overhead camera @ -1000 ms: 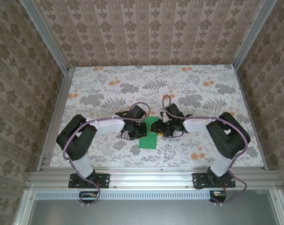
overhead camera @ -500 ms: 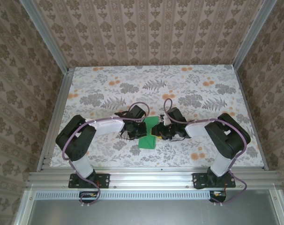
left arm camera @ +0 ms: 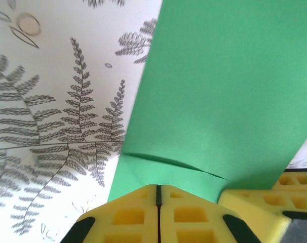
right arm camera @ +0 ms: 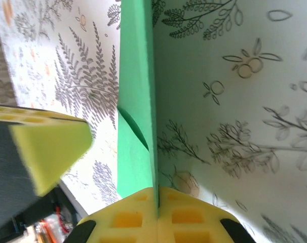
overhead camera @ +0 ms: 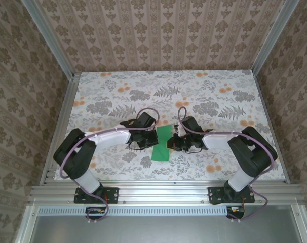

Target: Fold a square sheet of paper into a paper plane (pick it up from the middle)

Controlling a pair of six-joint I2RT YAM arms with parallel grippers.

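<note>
Pinching near edge of square sheet of paper point(right arm camera: 136, 76) with right gripper point(right arm camera: 157, 205), jaws closed. Noted left gripper point(left arm camera: 157, 207) closed too, just beside opposite edge; hold unclear. Beyond: bright green, folded narrow, one slanting crease, stretching ahead between both.

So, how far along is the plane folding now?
Done: the paper is folded into a narrower strip, with a slanted crease showing. In hand: the right claw is shut on its edge, the left claw is shut just beside it. To do: no pointed nose or wings show yet, so most folds remain.
</note>
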